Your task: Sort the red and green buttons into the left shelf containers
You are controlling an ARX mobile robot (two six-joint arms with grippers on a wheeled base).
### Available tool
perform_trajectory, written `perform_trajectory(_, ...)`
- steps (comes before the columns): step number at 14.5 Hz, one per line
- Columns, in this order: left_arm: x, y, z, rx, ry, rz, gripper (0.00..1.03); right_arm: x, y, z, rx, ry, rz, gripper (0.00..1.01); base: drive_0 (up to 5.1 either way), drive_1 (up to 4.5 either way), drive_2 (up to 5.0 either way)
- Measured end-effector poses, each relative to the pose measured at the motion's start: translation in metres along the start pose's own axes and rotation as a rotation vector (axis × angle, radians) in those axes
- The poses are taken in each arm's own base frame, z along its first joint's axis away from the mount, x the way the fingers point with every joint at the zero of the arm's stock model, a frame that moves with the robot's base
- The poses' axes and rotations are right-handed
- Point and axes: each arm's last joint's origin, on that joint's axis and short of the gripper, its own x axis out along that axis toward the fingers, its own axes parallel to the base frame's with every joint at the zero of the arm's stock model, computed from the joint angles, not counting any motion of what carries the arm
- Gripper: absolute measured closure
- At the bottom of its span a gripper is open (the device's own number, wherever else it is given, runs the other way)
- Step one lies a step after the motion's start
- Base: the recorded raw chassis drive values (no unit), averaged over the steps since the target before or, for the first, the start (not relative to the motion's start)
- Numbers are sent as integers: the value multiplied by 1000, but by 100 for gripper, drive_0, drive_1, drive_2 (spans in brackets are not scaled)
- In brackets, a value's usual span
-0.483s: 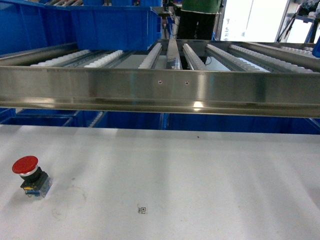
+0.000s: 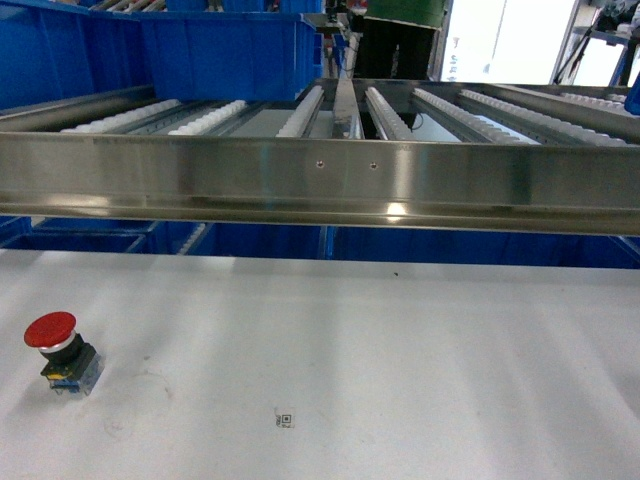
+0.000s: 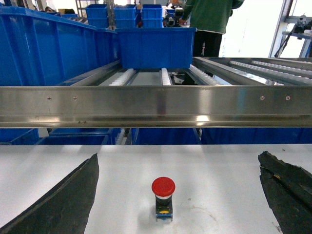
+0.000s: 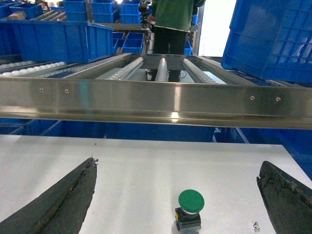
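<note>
The red button [image 2: 55, 345] stands upright on the white table [image 2: 400, 340] at the near left; neither gripper shows in the head view. In the left wrist view the red button [image 3: 163, 195] stands between the wide-apart fingers of my left gripper [image 3: 179, 156], which is open and touches nothing. In the right wrist view the green button [image 4: 190, 207] stands upright between the spread fingers of my right gripper [image 4: 178, 162], also open. Two large blue containers [image 2: 60, 60] [image 2: 230, 55] sit on the shelf at the upper left, seen as containers [image 3: 48, 48] [image 3: 156, 46] from the left wrist.
A steel shelf rail [image 2: 320, 185] crosses the table's far edge, with roller lanes [image 2: 440, 110] behind it. More blue bins sit under the shelf [image 2: 250, 242]. A tilted blue bin [image 4: 273, 39] hangs at the right. A person in a green top [image 4: 173, 19] stands behind the shelf.
The person behind the shelf has shifted slightly. The red button has not moved.
</note>
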Motion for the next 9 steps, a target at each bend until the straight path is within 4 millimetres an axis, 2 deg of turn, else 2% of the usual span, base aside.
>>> perform_trajectory(9,0,0,1,0,-6,1,5,1,0,4,-4,-34,1,3,0,0,0)
